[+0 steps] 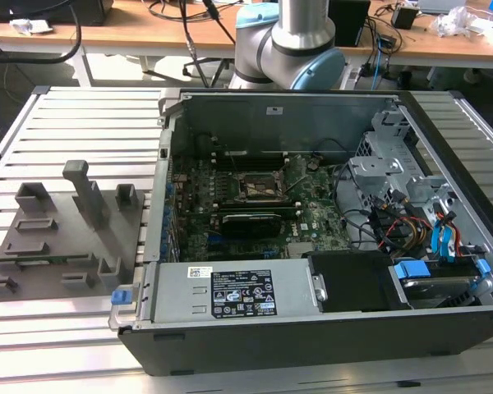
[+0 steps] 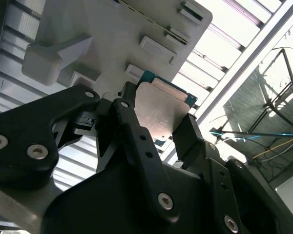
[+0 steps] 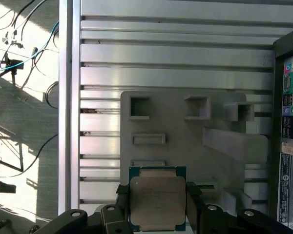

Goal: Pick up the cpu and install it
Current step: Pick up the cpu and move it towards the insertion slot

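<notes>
Pick-up part looks done to me: the gripper (image 3: 157, 196) has its jaws clamped on two opposite edges of the cpu (image 3: 157, 207), metal lid showing in both wrist views. The chip seems to hang clear above the grey printed holder (image 3: 185, 146) on the slatted table (image 3: 176, 53). In the exterior view that holder sits at 9 o'clock from the open PC case (image 1: 271, 111), with the cpu socket (image 1: 259, 187) mid-motherboard. I'd call this the carry-over step. Seating it calls for keeping the chip level and squared to the socket.
</notes>
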Motion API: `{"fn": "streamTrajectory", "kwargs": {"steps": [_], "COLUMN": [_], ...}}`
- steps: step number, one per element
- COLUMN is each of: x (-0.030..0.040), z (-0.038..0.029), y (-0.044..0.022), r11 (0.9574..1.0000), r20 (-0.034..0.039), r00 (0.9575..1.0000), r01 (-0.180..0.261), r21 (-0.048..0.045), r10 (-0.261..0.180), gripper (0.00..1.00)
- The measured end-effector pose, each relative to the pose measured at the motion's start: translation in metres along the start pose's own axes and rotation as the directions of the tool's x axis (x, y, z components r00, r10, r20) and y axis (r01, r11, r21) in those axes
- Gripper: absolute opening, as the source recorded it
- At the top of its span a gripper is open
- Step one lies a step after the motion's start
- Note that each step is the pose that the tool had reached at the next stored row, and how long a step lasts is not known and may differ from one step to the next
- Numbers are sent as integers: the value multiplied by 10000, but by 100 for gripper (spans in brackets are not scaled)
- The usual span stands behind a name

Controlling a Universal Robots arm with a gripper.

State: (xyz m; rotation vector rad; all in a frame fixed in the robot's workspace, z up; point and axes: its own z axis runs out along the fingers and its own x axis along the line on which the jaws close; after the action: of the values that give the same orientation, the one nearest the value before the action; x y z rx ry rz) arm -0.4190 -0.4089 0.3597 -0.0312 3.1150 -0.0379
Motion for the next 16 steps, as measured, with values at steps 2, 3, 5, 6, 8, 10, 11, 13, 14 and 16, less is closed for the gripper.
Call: {"fn": "streamTrajectory", "kwargs": {"steps": [2,3,5,6,8,10,11,13,14,16], "x": [-2,-3,-5,-5,-6,-6,-6,-6,-6,-7], "z": [-93,-115,-167,-208,-219,-220,-220,-221,-221,-222], "y": [-3,-3,-4,-5,-6,-5,-5,-6,-6,-6], "r11": [10000,10000,10000,10000,10000,10000,10000,10000,10000,10000], "r20": [-1,0,0,0,2,2,0,0,0,-1], "r00": [10000,10000,10000,10000,10000,10000,10000,10000,10000,10000], "r01": [1,1,0,0,0,0,0,1,1,1], "r21": [1,0,0,0,-1,-1,0,0,0,1], "r10": [-1,-1,0,0,0,0,0,-1,-1,-1], "gripper": [55,55,55,55,55,55,55,55,55,55]}}
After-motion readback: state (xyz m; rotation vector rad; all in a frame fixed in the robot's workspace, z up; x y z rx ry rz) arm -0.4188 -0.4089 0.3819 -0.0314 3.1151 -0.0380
